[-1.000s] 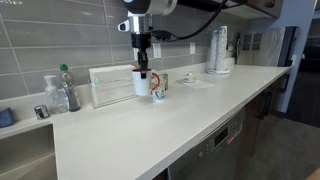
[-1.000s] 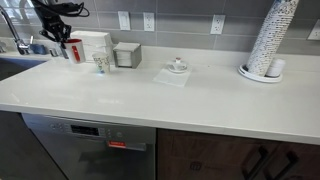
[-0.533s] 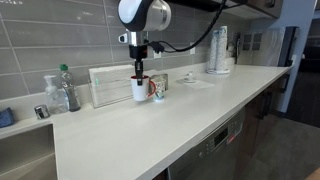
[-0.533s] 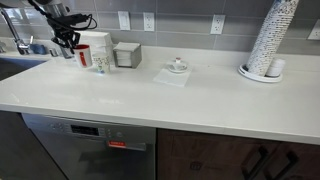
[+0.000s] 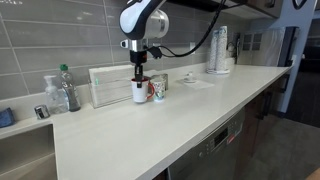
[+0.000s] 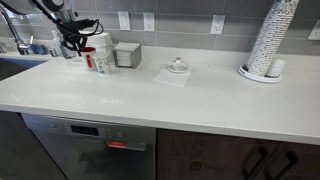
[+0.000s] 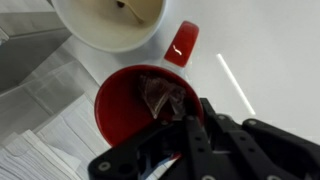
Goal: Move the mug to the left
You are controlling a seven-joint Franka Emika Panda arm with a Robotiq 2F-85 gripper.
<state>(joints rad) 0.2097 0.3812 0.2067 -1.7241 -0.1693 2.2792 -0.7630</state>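
Note:
The white mug (image 5: pixel 139 93) with a red inside and a red handle stands upright close to the left of the patterned cup (image 5: pixel 158 90), in front of a white holder. My gripper (image 5: pixel 140 72) comes down from above and is shut on the mug's rim. I cannot tell whether the mug rests on the counter or hangs just above it. In the wrist view the mug's red inside (image 7: pixel 130 108) fills the middle, its handle (image 7: pixel 181 43) points up, and my gripper (image 7: pixel 182 128) grips the rim at the lower right. The mug (image 6: pixel 87 60) and gripper (image 6: pixel 73 42) also show in the other exterior view.
A white holder (image 5: pixel 108 84) stands behind the mug. Bottles (image 5: pixel 63 90) and a sink lie further left. A saucer with a small cup (image 6: pixel 177 68), a grey box (image 6: pixel 127 55) and a tall stack of cups (image 6: pixel 268 40) stand along the back wall.
My gripper has come down with the mug in it, from a little above the counter to counter level beside the patterned cup.

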